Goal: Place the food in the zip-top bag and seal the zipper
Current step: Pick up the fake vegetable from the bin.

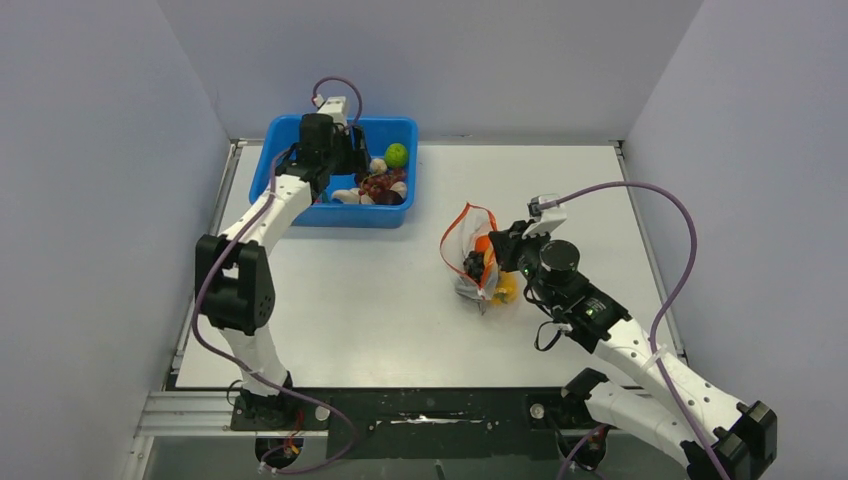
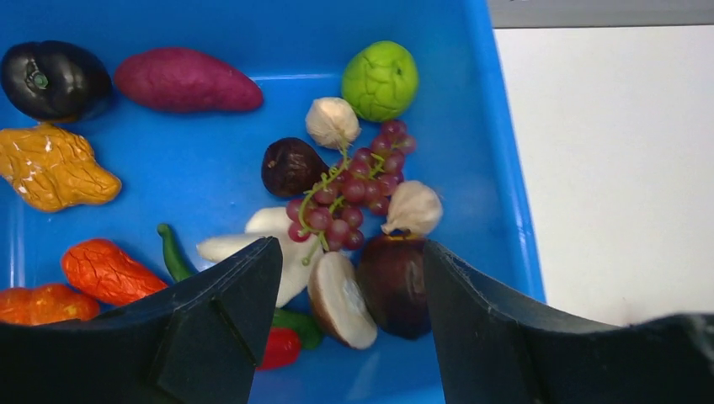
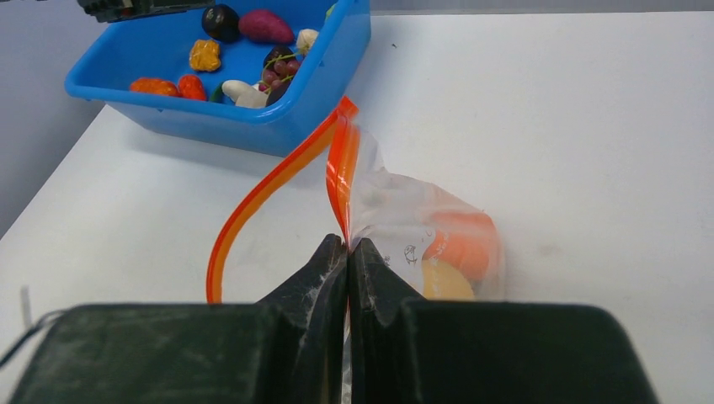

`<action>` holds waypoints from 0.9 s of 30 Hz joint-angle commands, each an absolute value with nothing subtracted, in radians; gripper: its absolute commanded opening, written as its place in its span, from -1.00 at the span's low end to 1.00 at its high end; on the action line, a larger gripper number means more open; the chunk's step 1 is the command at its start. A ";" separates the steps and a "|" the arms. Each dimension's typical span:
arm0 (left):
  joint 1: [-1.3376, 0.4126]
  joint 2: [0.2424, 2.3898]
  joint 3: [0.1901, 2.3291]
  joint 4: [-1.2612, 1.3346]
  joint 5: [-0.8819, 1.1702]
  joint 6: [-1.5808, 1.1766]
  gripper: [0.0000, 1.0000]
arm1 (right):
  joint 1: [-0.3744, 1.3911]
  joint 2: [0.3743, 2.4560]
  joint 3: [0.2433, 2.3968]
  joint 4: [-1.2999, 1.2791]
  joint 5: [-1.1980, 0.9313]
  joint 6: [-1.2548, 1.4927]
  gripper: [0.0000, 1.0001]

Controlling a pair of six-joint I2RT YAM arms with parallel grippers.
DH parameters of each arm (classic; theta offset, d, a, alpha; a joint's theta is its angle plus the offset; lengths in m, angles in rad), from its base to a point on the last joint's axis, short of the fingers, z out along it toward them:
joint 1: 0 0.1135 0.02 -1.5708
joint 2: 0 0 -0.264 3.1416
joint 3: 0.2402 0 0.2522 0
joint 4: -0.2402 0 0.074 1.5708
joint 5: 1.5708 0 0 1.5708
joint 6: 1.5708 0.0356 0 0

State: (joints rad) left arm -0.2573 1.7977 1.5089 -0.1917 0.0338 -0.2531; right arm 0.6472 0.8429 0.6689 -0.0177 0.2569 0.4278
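Top external view, by the clock: at eleven o'clock of the white table (image 1: 350,300), the blue bin (image 1: 400,222) with the left gripper (image 1: 340,155) hanging over it. Just toward three o'clock from centre, the zip-top bag (image 1: 462,262) held up, pinched by the right gripper (image 1: 490,258). From the left wrist, fingers spread wide and holding nothing, poised above a mushroom-like half (image 2: 337,299), a dark chestnut-like piece (image 2: 394,286) and a bunch of red grapes (image 2: 354,189), with a green fruit (image 2: 380,80) at twelve o'clock. From the right wrist, jaws pressed together on the bag's mouth edge, right at the orange zipper (image 3: 341,164), with one lip bowed away toward nine o'clock and the mouth gaping. Inside, an orange piece (image 3: 461,244) and a yellow one (image 3: 444,284). Probably mid-load: more food to fetch from the bin, zipper not yet sealed. Risks from here: closing on the crowded pile and catching two pieces at once, or snagging the grape stem; nudging a rounded piece aside instead of gripping it; dropping a piece against the slack lip and folding the mouth shut; tugging the thin film out of the pinch; tilting the bag and spilling the pieces already loaded.
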 commanded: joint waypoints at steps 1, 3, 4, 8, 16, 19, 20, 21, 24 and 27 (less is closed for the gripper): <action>-0.234 1.887 1.614 -0.153 0.016 -0.218 0.22 | 0.636 0.818 0.704 0.046 0.262 0.391 -1.00; -0.230 1.937 1.654 -0.151 0.014 -0.219 0.21 | 0.634 0.818 0.704 0.046 0.261 0.391 -1.00; -0.228 1.968 1.680 -0.153 0.019 -0.223 0.19 | 0.633 0.818 0.704 0.045 0.259 0.392 -1.00; -0.227 2.081 1.777 -0.134 0.042 -0.225 -0.09 | 0.632 0.825 0.707 0.044 0.262 0.398 -1.00; -0.226 2.288 1.971 -0.147 0.089 -0.225 -0.02 | 0.630 0.848 0.742 -0.010 0.264 0.410 -1.00; -0.227 2.349 2.027 -0.138 0.090 -0.217 -0.02 | 0.629 0.844 0.745 -0.033 0.283 0.419 -1.00; -0.227 2.365 2.038 -0.129 0.093 -0.215 -0.02 | 0.629 0.843 0.748 -0.039 0.284 0.419 -1.00; -0.226 2.380 2.047 -0.121 0.096 -0.215 0.00 | 0.629 0.842 0.752 -0.046 0.285 0.419 -1.00; -0.225 2.426 2.085 -0.116 0.115 -0.212 0.10 | 0.629 0.841 0.763 -0.064 0.295 0.420 -1.00; -0.225 2.454 2.099 -0.114 0.130 -0.210 0.12 | 0.631 0.842 0.758 -0.057 0.306 0.428 -1.00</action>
